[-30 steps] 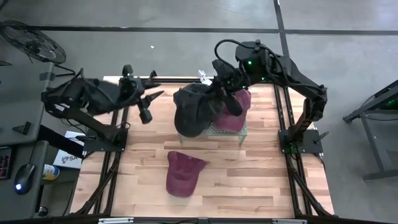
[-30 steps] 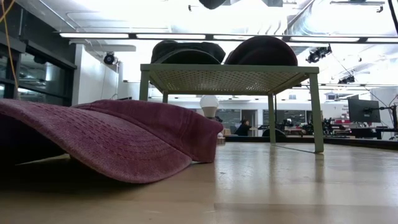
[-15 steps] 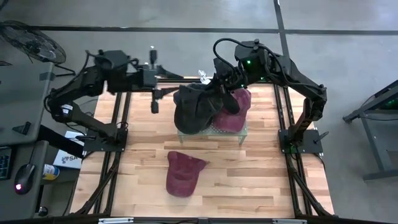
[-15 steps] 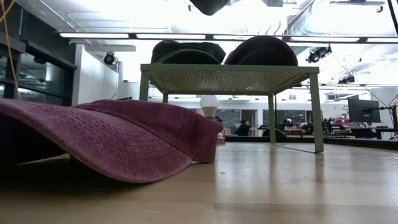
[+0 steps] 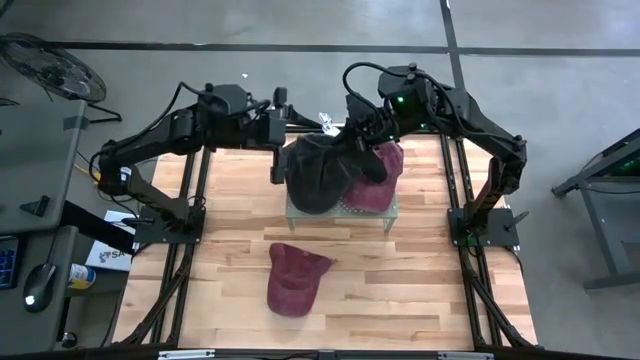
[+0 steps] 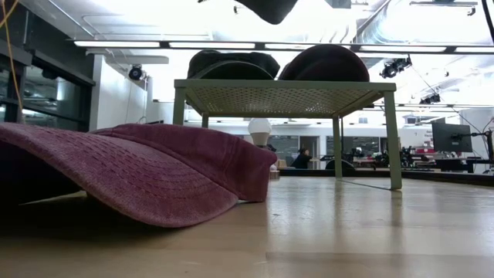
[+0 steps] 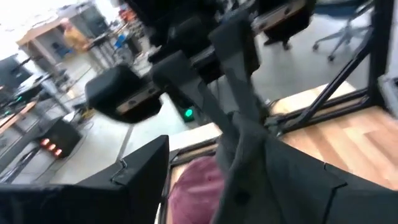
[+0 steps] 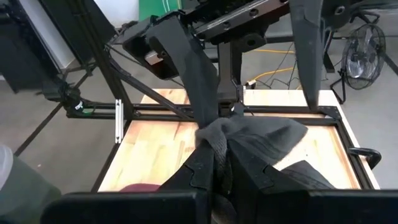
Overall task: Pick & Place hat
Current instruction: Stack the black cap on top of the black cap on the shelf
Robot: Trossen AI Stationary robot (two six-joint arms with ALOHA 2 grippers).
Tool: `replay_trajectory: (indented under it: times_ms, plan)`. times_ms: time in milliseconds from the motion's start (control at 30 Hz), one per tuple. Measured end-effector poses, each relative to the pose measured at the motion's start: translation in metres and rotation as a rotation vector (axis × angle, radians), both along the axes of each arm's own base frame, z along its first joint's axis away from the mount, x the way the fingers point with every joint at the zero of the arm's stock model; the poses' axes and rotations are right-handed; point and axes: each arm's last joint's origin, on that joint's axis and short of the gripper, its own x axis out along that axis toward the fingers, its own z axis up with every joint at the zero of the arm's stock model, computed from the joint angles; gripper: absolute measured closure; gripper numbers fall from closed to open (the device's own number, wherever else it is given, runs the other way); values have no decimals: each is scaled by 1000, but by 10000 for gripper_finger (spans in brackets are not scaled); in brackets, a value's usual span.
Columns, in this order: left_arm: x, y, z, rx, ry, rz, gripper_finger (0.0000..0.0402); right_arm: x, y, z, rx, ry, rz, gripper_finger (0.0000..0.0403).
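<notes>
Gripping the dark hat (image 5: 312, 172), the right hand (image 5: 348, 142) hovers over the wooden table (image 5: 400, 280).

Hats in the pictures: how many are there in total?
4: a dark hat held by the right gripper over the green stand, another dark hat and a maroon hat on it, another maroon hat on the table.

A dark grey hat (image 5: 312, 175) and a maroon hat (image 5: 378, 178) sit on a pale green mesh stand (image 5: 344, 209). Another maroon hat (image 5: 294, 277) lies on the light striped wood counter (image 5: 420, 290)
</notes>
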Motion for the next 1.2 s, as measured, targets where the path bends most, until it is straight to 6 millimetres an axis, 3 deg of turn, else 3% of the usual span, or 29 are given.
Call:
replay_trajectory:
  times_ms: [267,767,933,1200]
  plan:
    - [-4,-4,2,-83,-11,-105,144,1,-2,-2,-12,9,-14,380]
    - [21,1,-13,-121,35,-13,148,1,-2,0,-28,-15,5,380]
    - [19,1,-10,-127,15,-11,189,1,-2,1,-28,-16,5,380]
    - [20,1,-11,-134,23,-2,299,0,-3,1,-34,-16,-6,382]
